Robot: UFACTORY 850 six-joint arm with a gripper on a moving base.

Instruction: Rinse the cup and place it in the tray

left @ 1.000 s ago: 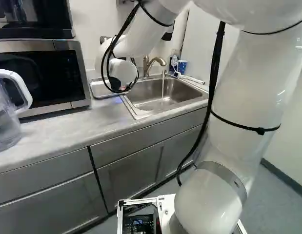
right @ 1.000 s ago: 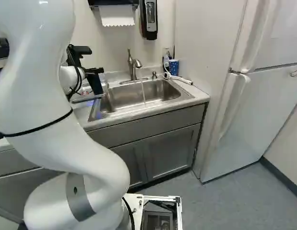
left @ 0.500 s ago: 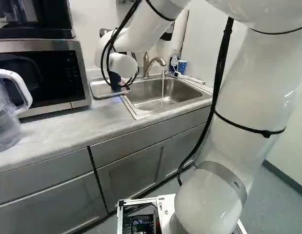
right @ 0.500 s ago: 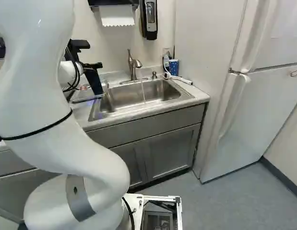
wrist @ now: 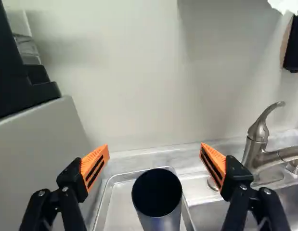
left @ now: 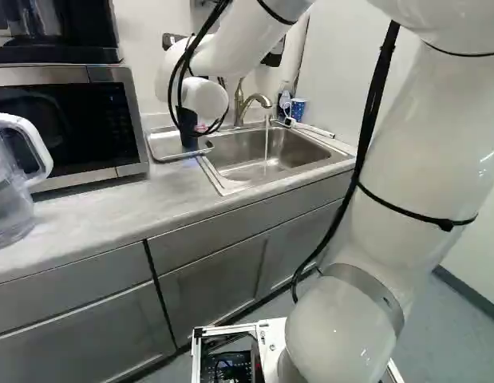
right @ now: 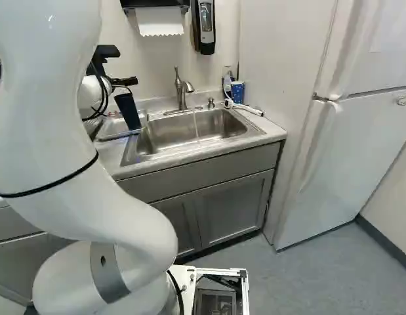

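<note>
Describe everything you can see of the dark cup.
The cup is dark, smooth, plain and round-walled, with no handle in sight; its material is unclear, possibly coated metal. It appears upright in the metal tray, mouth up, its inside dark. The open pincer has a finger out to either side, neither touching it. Whether it is wet cannot be told.

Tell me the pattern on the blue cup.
Small white spots; the blue cup shows best in the right base view.
</note>
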